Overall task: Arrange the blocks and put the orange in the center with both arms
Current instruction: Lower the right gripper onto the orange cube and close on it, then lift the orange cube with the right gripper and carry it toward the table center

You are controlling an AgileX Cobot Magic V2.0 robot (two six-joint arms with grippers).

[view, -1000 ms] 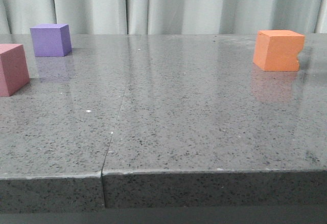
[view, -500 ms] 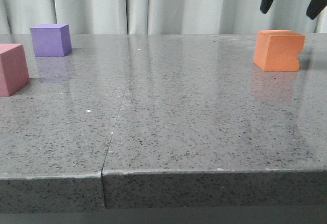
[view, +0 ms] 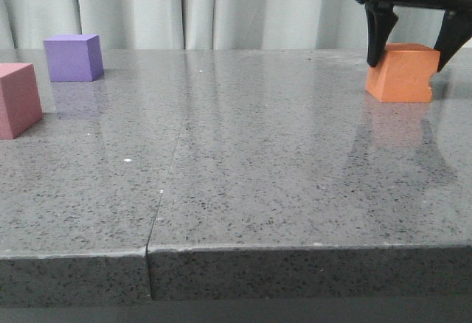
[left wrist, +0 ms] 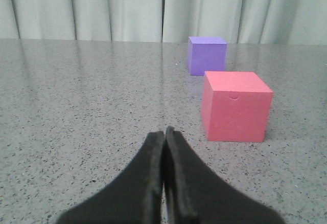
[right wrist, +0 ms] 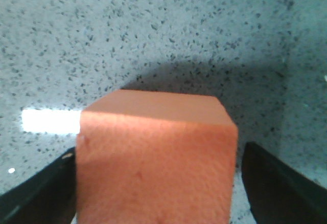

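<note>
The orange cube (view: 398,80) with a notch in its right edge stands at the far right of the grey table. My right gripper (view: 408,65) is open and straddles it from above, one finger on each side, with hardly any gap visible at either face in the right wrist view, where the orange cube (right wrist: 156,157) fills the space in my right gripper (right wrist: 158,152). The purple cube (view: 72,57) stands at the far left, the pink cube (view: 18,100) nearer, at the left edge. My left gripper (left wrist: 164,132) is shut and empty, low over the table, short of the pink cube (left wrist: 235,106) and purple cube (left wrist: 206,55).
A seam (view: 166,183) runs front to back through the speckled grey tabletop (view: 280,175). The table's front edge (view: 295,248) is close to the camera. A pale curtain (view: 221,6) hangs behind the table.
My right gripper has come down from the top right corner of the front view and now brackets the orange cube. The cubes have not moved.
</note>
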